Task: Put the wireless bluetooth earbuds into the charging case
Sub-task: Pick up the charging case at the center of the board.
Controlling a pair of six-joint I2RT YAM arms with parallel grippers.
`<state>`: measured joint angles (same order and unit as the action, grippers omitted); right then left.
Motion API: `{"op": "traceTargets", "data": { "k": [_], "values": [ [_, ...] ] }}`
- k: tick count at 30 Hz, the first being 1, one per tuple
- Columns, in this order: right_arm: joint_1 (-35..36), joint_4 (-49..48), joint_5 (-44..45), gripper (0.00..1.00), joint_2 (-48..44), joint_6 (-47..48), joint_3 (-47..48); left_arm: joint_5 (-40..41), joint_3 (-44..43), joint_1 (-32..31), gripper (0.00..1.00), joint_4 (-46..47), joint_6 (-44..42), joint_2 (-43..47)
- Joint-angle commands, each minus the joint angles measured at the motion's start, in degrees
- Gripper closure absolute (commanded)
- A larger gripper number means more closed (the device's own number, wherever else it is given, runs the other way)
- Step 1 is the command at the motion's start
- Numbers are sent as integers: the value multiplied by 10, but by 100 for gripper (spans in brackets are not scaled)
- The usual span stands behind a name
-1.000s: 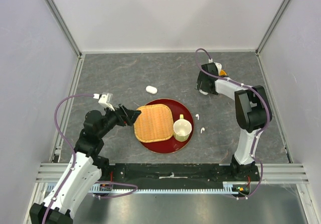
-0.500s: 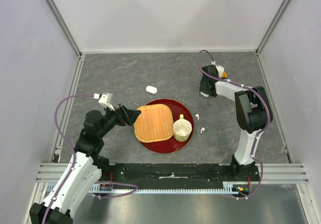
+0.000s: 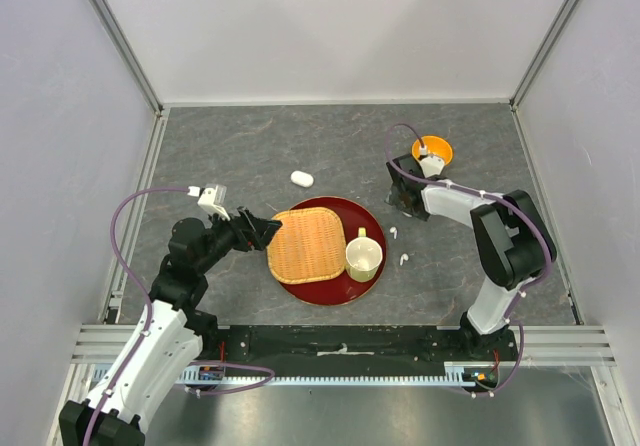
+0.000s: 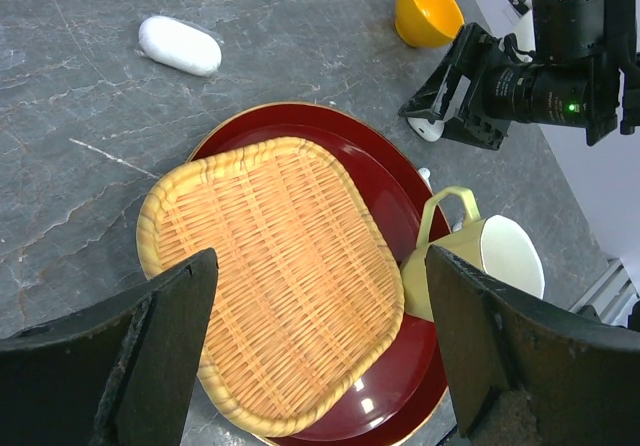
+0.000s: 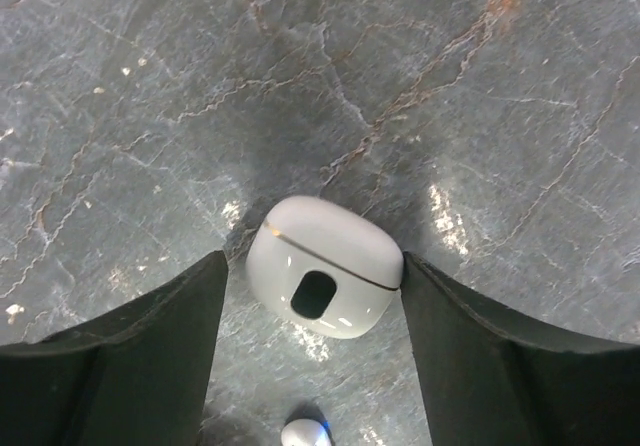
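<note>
Our right pincer (image 5: 312,262) stands spread around the charging case (image 5: 335,251) on the bench (image 5: 150,86); our left pincer (image 4: 320,266) gapes over the basket (image 4: 270,301).

A white pebble-shaped charging case (image 5: 323,278) lies on the grey stone table (image 5: 150,86) between the right gripper's (image 5: 313,262) spread fingers. A tiny white object (image 5: 305,433), too cropped to identify, sits wrist-side.
</note>
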<state>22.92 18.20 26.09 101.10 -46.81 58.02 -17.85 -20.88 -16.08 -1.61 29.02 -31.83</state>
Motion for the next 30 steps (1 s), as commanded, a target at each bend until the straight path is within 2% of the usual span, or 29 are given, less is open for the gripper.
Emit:
{"op": "traceTargets", "data": {
  "k": [1, 4, 7, 8, 10, 11, 15, 17, 19, 22, 24, 30],
  "values": [
    [5, 10, 15, 21, -27, -20, -6, 8, -8, 3, 10, -1, 10, 6],
    [5, 4, 13, 14, -54, 21, -8, 9, -10, 3, 10, -4, 9, 8],
    [5, -39, -2, 11, -98, 115, -27, 8, -10, 3, 10, -6, 10, 10],
    [4, -53, -12, 11, -115, 181, -33, 6, -10, 3, 10, -6, 10, 11],
    [3, -76, -4, 10, -130, 224, -49, 4, -9, 3, 10, -5, 11, 13],
    [2, -90, -14, 10, -143, 276, -59, 4, -10, 3, 10, -8, 12, 15],
    [-13, -168, -31, 13, -186, 354, -117, 7, -21, 3, 10, -24, 30, 27],
    [-28, -206, -84, 13, -213, 378, -161, -11, -27, 3, 9, -22, 37, 35],
    [-42, -258, -100, 13, -223, 421, -195, -24, -30, 3, 7, -16, 44, 44],
    [-60, -288, -151, 13, -227, 440, -205, -37, -30, 3, 7, 4, 50, 67],
    [-71, -321, -218, 13, -215, 464, -210, -48, -26, 3, 7, 13, 49, 85],
    [-103, -270, -335, 15, -163, 504, -152, -94, -15, 3, 7, 42, 33, 105]
  ]
}}
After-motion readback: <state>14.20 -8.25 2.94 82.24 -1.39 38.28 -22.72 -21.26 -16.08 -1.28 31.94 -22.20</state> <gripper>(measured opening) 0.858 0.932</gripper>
